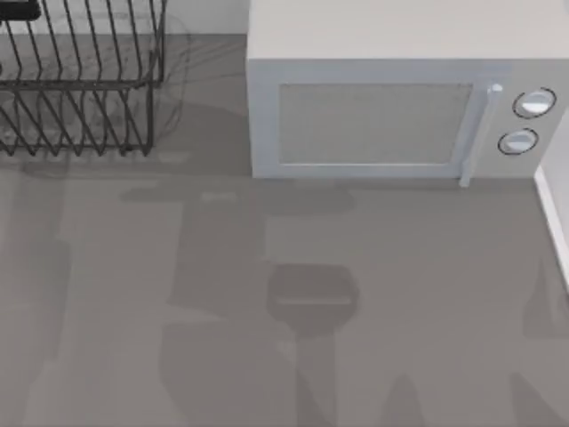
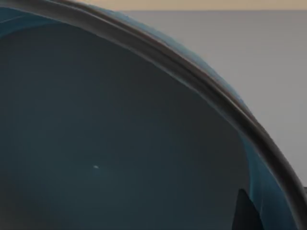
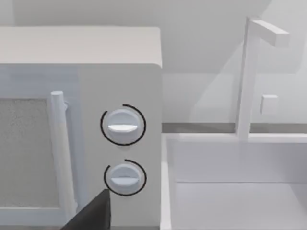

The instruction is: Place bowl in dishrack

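Your left tool cannot be judged as released or clenched: its wrist view is taken up by the bowl [image 2: 120, 143], blue inside with a dark rim, pressed close to the camera, so it is probably being carried. A dark fingertip [image 3: 91, 215] of your right tool faces the microwave [image 1: 400, 98] dials. The dishrack [image 1: 80, 80] sits at the counter's [image 1: 284, 311] back left corner, beside the microwave. Next, you likely lower the bowl between the tines. The counter's front is open.

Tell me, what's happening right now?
Round blue bowl looms close before left wrist camera. Black wire dishrack waits at table's far left. White boxy microwave stands beside it.
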Tool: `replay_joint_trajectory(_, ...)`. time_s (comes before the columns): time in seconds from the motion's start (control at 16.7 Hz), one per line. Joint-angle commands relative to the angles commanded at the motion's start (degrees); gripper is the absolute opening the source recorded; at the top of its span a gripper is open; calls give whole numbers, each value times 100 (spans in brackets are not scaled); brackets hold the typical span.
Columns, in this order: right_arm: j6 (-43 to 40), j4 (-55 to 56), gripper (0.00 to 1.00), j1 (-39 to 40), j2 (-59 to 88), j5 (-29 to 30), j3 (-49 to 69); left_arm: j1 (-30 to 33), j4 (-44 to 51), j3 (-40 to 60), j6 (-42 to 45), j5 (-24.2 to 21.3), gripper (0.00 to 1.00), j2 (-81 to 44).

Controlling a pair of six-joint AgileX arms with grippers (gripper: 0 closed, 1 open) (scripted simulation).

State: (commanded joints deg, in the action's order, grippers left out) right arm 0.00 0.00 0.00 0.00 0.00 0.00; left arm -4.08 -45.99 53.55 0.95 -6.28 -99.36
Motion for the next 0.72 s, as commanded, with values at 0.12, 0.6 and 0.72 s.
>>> replay_joint_trajectory(0.12,0,0,100,0,0,0,0,26,-159,-62,-5,23,0,-122)
replay_joint_trajectory(0.6,0,0,100,0,0,0,0,26,-159,-62,-5,23,30,-122)
replay_joint_trajectory(0.72,0,0,100,0,0,0,0,26,-159,-62,-5,23,45,-122)
